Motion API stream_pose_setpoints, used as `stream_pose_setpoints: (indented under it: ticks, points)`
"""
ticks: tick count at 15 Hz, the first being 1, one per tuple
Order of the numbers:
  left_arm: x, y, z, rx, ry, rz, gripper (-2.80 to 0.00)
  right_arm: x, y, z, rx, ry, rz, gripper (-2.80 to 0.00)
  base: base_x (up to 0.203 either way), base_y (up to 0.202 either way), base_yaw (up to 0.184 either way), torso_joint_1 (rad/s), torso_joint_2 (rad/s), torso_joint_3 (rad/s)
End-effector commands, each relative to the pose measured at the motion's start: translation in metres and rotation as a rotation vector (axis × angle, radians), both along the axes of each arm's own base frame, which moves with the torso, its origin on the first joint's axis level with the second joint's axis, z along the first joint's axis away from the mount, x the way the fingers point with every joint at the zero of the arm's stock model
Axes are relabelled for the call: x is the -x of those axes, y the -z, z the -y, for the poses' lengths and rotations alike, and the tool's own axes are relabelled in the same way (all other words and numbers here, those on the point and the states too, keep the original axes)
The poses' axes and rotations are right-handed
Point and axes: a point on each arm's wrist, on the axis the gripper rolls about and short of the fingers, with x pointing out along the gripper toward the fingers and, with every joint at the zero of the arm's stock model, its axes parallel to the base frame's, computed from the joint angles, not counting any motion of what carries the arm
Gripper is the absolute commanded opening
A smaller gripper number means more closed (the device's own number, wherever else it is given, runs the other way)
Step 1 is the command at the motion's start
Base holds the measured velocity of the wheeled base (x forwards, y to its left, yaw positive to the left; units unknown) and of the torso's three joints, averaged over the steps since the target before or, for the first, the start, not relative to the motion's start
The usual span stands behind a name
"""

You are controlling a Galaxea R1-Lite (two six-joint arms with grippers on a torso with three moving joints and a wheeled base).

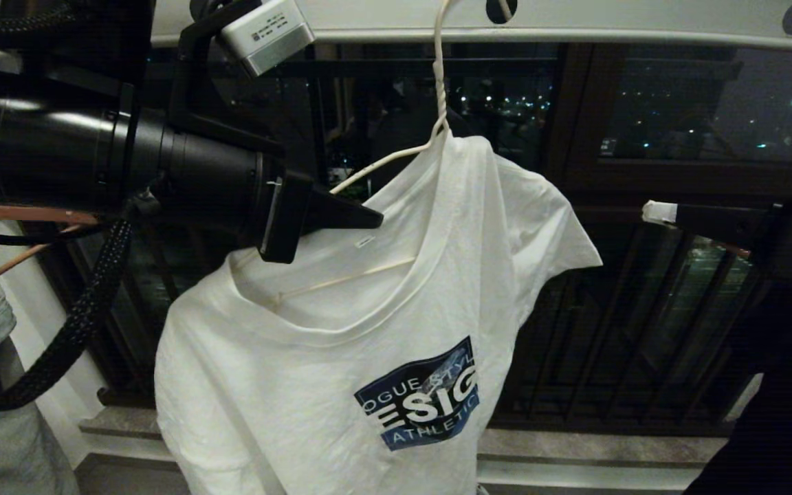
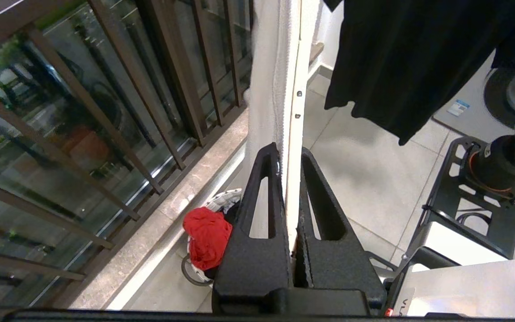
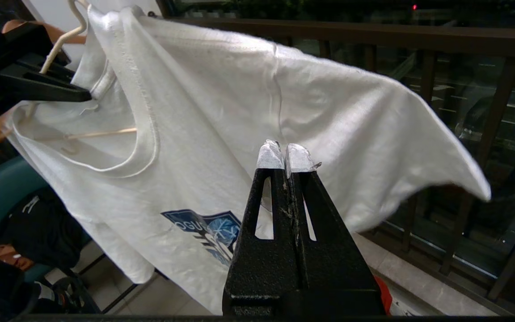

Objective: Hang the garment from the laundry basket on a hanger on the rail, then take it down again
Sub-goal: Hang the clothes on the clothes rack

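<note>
The left gripper (image 1: pixel 368 218) was slightly open beside the hanger (image 1: pixel 396 155) arm at the garment's (image 1: pixel 368 330) collar, under the rail (image 1: pixel 609 24). The right gripper (image 1: pixel 657 212), closed and empty, hovered beside the sleeve. Below, the laundry basket (image 2: pixel 226 199) sat on the tiled floor (image 2: pixel 373 179) by the balcony railing (image 2: pixel 105 112).

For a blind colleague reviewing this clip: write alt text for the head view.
A white T-shirt with a blue chest print hangs on a white wire hanger from a pale rail. The left gripper is slightly open beside the hanger's sloping arm; the right gripper waits shut, clear of the sleeve.
</note>
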Motion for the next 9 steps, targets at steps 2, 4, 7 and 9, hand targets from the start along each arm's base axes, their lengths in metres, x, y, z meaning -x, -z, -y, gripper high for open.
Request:
stream_pose_setpoints:
  ticks: [2, 4, 7, 9]
  points:
    - [0.0, 0.0041, 0.0013, -0.012, -0.001, -0.011, 0.0, -0.0003, 0.0001, -0.0002, -0.001, -0.004, 0.0, -2.8, 0.0, 0.0, 0.0, 0.0, 0.0, 0.0]
    - [-0.0007, 0.0045, 0.0017, -0.014, 0.0, -0.01, 0.0, -0.0003, 0.0001, -0.0002, -0.001, -0.004, 0.0, -2.8, 0.0, 0.0, 0.0, 0.0, 0.0, 0.0]
    - [0.0006, 0.003, 0.0008, -0.011, 0.001, -0.003, 0.0, -0.0003, 0.0001, -0.0002, -0.001, -0.004, 0.0, -2.8, 0.0, 0.0, 0.0, 0.0, 0.0, 0.0]
    - [0.0077, -0.0028, -0.0029, 0.003, 0.005, 0.015, 0.0, -0.0007, 0.0004, -0.0002, -0.001, -0.004, -0.002, -2.8, 0.0, 0.0, 0.0, 0.0, 0.0, 0.0]
